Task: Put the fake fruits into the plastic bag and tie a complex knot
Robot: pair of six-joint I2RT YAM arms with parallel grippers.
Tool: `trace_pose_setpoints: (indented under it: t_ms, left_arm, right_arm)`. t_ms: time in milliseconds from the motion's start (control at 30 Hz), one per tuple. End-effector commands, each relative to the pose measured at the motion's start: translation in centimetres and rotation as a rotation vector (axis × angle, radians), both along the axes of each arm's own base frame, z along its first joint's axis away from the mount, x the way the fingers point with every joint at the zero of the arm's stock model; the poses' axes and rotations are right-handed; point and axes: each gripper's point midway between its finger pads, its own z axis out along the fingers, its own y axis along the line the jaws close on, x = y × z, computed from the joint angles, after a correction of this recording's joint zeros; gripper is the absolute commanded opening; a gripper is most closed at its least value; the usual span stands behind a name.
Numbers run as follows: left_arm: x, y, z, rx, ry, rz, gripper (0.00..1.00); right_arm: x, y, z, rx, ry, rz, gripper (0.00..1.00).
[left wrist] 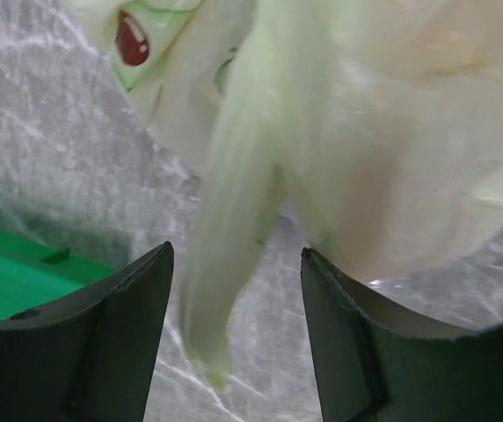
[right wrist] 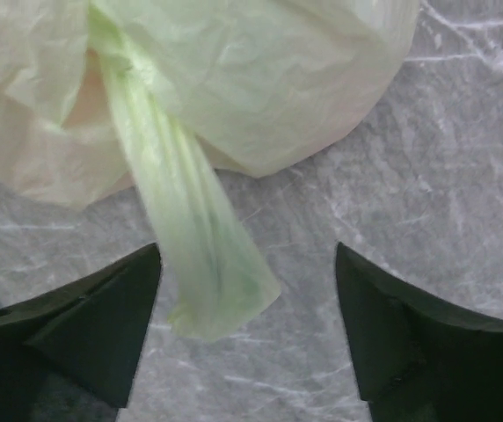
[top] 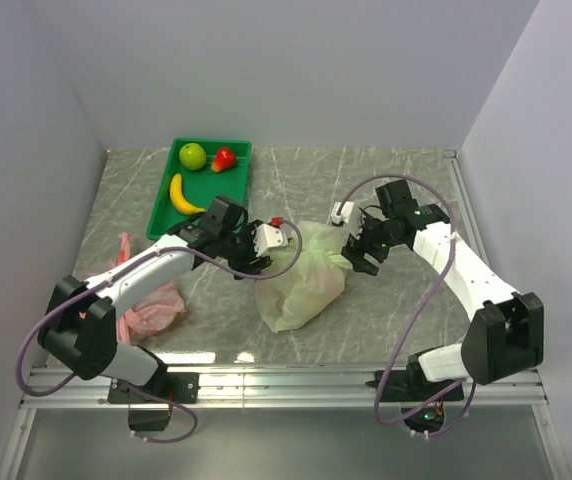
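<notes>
Left gripper point(left wrist: 236, 255) fingers stand spread, pinching nothing; a twisted handle strip point(left wrist: 225, 264) of the plastic bag point(top: 301, 280) hangs loose between them. Right gripper point(right wrist: 247, 251) is spread too, and a second strip point(right wrist: 194, 255) lies free between its fingers. The pale green bag sits bulging in the middle of the table point(top: 396, 190), between both grippers. At the far left, a banana point(top: 183, 196), a green apple point(top: 193, 155) and a small red fruit point(top: 225, 158) lie in the green tray point(top: 216, 185). A crumpled pink bag point(top: 151, 305) lies near left, beside the left arm.

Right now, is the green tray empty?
No, the tray holds a banana, a green apple and a small red fruit.
</notes>
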Motion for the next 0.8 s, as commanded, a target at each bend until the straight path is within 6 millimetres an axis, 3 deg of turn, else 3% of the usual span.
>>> trace_pose_setpoints:
  t_ms: [0,33,133,167,267,367,467,633,700,767]
  left_arm:
    - [3.3,0.3,0.3,0.041,-0.154,0.039,0.63]
    - [3.5,0.3,0.1,0.045,-0.157,0.046,0.61]
    - [3.9,-0.1,-0.2,0.047,-0.14,0.066,0.35]
    - [3.9,-0.1,-0.3,0.04,-0.124,0.083,0.18]
    - [3.5,0.1,-0.6,0.006,-0.07,0.152,0.0]
    - [3.2,0.8,-0.9,-0.037,-0.008,0.283,0.0]
    - [4.0,2.5,-0.7,-0.126,0.075,0.521,0.0]
    - [6.3,7.5,2.1,-0.36,0.164,0.899,0.0]
    - [6.9,8.7,3.7,-0.439,0.145,0.964,0.0]
    - [7.1,10.2,3.9,-0.484,0.157,1.0,0.01]
  right_arm:
    - [2.0,0.2,-0.4,-0.017,-0.048,-0.04,0.8]
    - [2.4,0.3,-0.5,-0.015,-0.058,-0.048,0.75]
    - [3.3,0.0,-1.1,-0.011,-0.059,-0.131,0.48]
    - [3.3,-0.1,-1.2,-0.009,-0.051,-0.146,0.3]
    - [3.8,-0.6,-1.0,0.032,-0.039,-0.25,0.0]
    - [4.0,-1.4,-0.6,0.087,-0.031,-0.367,0.0]
    - [4.4,-2.8,-0.1,0.148,-0.036,-0.525,0.0]
    - [4.1,-5.2,0.9,0.242,-0.061,-0.751,0.0]
    - [4.1,-6.7,1.0,0.249,-0.075,-0.819,0.0]
    - [4.2,-8.8,0.7,0.252,-0.078,-0.904,0.0]
